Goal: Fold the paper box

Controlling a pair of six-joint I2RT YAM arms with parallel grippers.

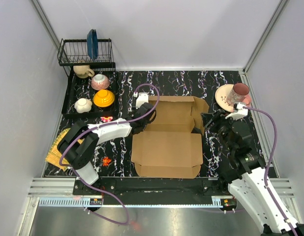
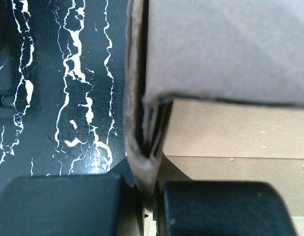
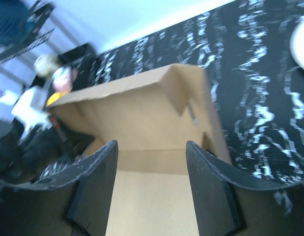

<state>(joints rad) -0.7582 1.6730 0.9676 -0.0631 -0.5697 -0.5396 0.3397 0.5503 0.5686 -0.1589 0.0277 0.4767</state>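
l hand [image 2: 151,199] pinches paper box [image 2: 230,54] edge, r hand [image 3: 152,182] wide nearby

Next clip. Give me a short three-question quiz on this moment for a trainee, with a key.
1. Multiple choice: the left gripper is shut on A) a cup, B) a side wall of the paper box, C) nothing.
2. True or false: the right gripper is clamped on the box's far flap.
3. Fill in: at the far right in the top view, the pink cup rests on a ____.
Key: 1 B. 2 False: its jaws stand open with nothing between them. 3 plate.
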